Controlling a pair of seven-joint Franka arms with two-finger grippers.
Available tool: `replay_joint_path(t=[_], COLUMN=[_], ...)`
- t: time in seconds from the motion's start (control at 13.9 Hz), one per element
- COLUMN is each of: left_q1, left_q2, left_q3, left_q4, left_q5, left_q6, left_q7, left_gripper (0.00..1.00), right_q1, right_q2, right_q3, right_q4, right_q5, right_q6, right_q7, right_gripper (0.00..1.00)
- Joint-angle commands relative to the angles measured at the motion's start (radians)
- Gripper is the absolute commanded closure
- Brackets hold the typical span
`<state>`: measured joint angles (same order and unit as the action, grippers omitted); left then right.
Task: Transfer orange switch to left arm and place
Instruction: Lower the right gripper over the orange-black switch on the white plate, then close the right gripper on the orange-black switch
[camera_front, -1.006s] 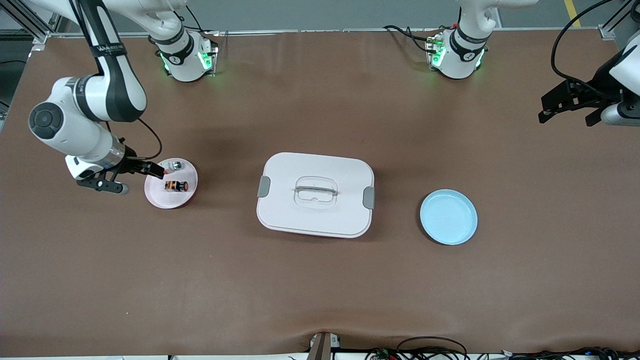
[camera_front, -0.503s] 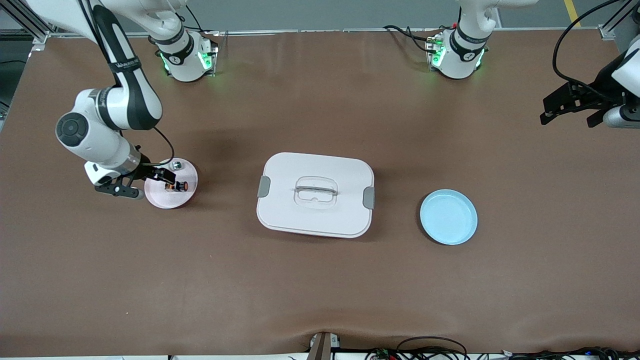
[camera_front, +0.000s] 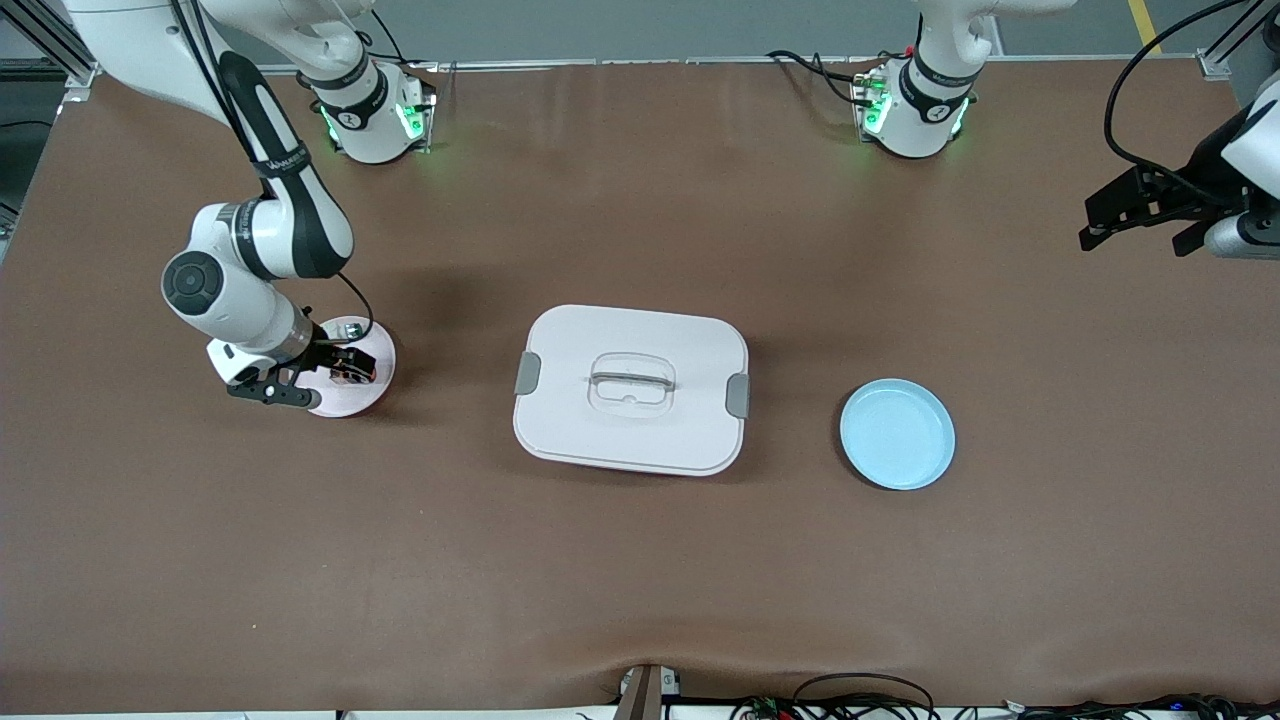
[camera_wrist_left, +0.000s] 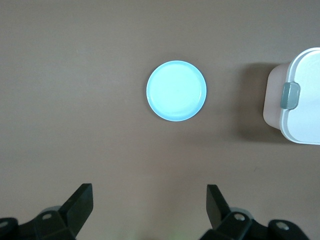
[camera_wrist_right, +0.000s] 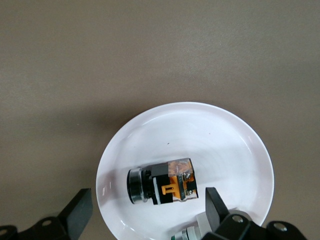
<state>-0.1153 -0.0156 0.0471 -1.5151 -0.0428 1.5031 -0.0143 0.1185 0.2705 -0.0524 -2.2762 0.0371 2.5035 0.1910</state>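
Orange switch (camera_wrist_right: 162, 186), blocky black body, lies in glossy round pink plate (camera_wrist_right: 235, 135).
My right gripper (camera_front: 318, 374) spread above it; my left gripper (camera_front: 1140, 212) spread, waiting.

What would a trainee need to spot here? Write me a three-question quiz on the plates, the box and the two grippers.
1. True or false: the orange switch lies on the pink plate.
2. What stands between the pink plate and the blue plate?
A. a drawer
B. the box
C. a bowl
3. Fill in: the right gripper hangs open over the ____ plate, while the left gripper waits open over bare table at the left arm's end.

Key: 1 true; 2 B; 3 pink.
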Motion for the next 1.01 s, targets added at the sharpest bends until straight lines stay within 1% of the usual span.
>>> replay_joint_path(t=[0.0,0.14,0.36,0.5,0.93], left_q1=[0.002,0.003,0.003,0.003,0.003], left_q2=[0.011,0.010,0.011,0.011,0.011], left_q3=[-0.001,-0.001,0.000,0.000,0.002], left_q4=[0.023,0.023,0.023,0.023,0.023], left_q5=[0.023,0.021,0.021,0.021,0.021], left_q6=[-0.015,-0.015,-0.014,-0.014,-0.014], left_q7=[0.025,0.027,0.028,0.028,0.030], left_gripper=[0.00,0.00,0.00,0.00,0.00], right_q1=[0.004,0.006,0.006,-0.008,-0.016], right_q2=[0.003,0.003,0.016,0.027,0.058], right_q3=[-0.006,-0.006,-0.006,-0.006,-0.006], right_q4=[-0.006,-0.019,-0.089,-0.091,-0.094], right_q5=[0.001,0.001,0.000,0.000,0.001], right_q6=[0.014,0.029,0.161,0.164,0.178], right_q7=[-0.001,-0.001,-0.033,-0.070,-0.071], right_gripper=[0.00,0.00,0.00,0.00,0.00])
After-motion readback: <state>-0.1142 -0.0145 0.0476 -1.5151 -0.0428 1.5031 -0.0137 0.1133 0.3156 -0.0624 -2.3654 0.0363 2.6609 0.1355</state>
